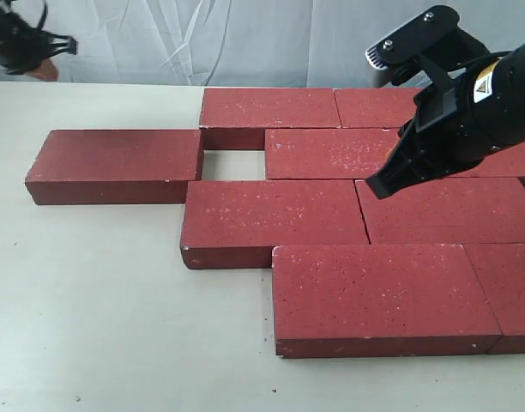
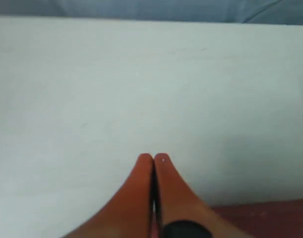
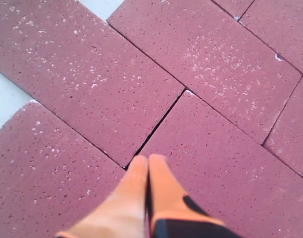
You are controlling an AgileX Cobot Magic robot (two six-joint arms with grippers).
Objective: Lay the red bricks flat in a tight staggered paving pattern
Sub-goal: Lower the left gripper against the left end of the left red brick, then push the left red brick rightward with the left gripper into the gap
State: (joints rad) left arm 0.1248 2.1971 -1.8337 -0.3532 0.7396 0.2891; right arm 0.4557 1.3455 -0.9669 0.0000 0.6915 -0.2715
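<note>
so the red bricks are mostly down flat, packed in staggered rows over the right half of the table and running past its right edge in our view. the one that matters is the stray brick. it lies flat toward the left edge, level with the second row from the back but parted from it by a gap where bare table shows. its long axis runs left to right, parallel to the back edge and in line with the rows. so we reckon it needs no turning, just a straight shove along its own length to the right until its short end meets the next brick.

the right gripper is pinched fully together with nothing in it, tip pointing down at a seam in the middle of the paving. it's well above the bricks, not touching. the stray brick lies off to its left, beyond the gap, so it's on the wrong side to push.

the left gripper is also closed tight and empty, up by the back left corner over bare table. the stray brick sits toward the near edge from it, with its outer short end on that side, so we'd call the left arm the better placed one.
</note>
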